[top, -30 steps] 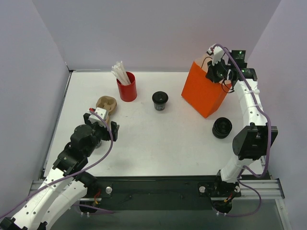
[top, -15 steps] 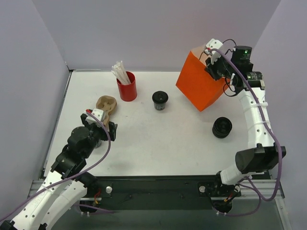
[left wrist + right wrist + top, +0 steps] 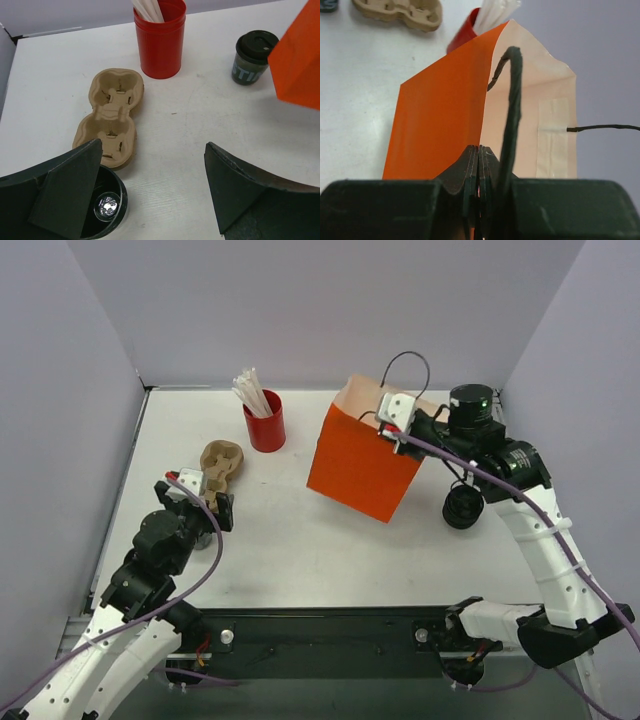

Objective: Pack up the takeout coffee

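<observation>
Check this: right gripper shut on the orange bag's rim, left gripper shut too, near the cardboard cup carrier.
Wrong on the left gripper: it is open, fingers spread wide, as the left wrist view shows. The rest stands: right gripper shut on the rim of the orange bag, cardboard cup carrier near the left one.

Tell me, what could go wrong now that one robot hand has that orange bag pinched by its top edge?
1. The right hand grips the orange bag only by a thin strip of its rim, and the bag is tilted; it might slip or tear.
2. A coffee cup stands right beside the bag's lower edge; a swing of the bag could topple it.
3. The other cup sits close beside the left arm, which might bump it.
</observation>
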`<action>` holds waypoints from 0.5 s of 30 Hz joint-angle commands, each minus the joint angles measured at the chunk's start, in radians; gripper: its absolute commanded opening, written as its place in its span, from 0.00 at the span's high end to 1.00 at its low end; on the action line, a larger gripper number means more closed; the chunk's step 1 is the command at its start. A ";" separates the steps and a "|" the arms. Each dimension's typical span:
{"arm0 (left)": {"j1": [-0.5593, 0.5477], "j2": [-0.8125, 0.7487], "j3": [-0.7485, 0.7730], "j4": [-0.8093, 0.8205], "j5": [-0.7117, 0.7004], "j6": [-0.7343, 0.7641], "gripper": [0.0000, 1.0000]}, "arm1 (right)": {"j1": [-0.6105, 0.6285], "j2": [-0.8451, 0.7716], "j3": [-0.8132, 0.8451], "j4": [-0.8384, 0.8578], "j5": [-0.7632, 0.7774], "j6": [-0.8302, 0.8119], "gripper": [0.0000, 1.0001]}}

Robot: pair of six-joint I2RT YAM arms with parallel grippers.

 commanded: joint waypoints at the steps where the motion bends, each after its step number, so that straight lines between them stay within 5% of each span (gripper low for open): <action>1: 0.004 -0.039 0.007 0.022 -0.123 -0.010 0.07 | 0.106 -0.010 -0.070 0.012 -0.008 -0.093 1.00; 10: 0.008 -0.047 0.019 -0.008 -0.204 -0.028 0.06 | 0.295 0.030 -0.147 0.034 0.066 -0.194 1.00; 15: 0.012 -0.048 0.016 -0.003 -0.204 -0.027 0.06 | 0.362 -0.021 -0.324 0.087 0.133 -0.211 1.00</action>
